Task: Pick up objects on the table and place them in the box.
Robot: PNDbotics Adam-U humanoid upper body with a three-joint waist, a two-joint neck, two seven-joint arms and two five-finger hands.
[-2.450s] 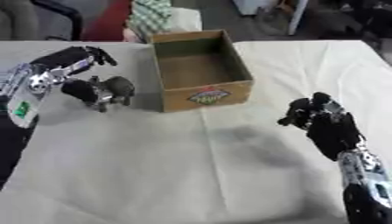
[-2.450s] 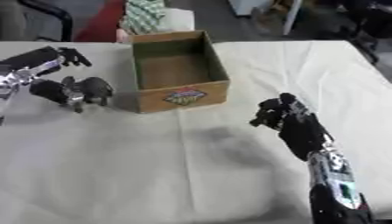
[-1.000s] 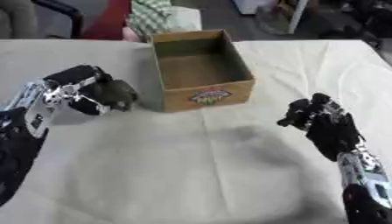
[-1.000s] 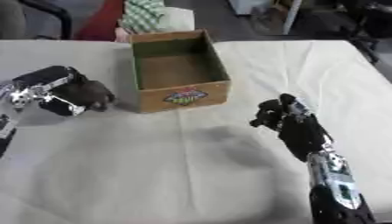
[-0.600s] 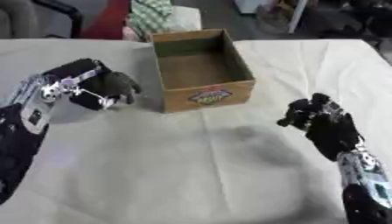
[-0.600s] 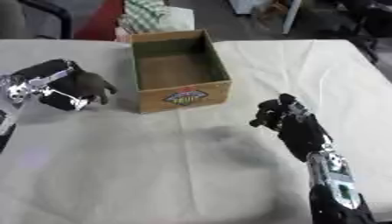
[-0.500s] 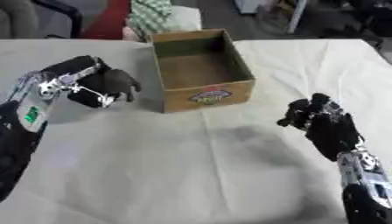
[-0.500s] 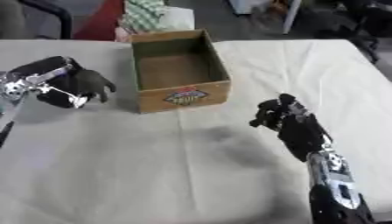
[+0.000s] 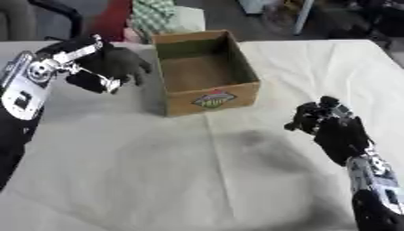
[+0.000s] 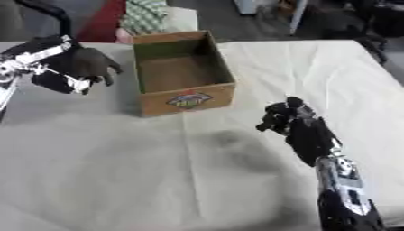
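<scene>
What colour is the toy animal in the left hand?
Dark grey toy animal, clearest in the left eye view, held by the left hand.

The box (image 9: 207, 76) stood open-topped, its near wall and left wall rising between the left hand (image 9: 83, 66), which carried a dark toy (image 9: 121, 63) just beside that left wall, and the interior. The counter (image 9: 158, 167) lay bare between box and right hand (image 9: 328, 128).

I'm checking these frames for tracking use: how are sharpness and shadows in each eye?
Left eye view: soft all over, the grey toy animal in the left hand lacks detail. Right eye view: equally soft; a dark shadow patch lies on the tablecloth beside the curled right hand; the cardboard box label is unreadable.
</scene>
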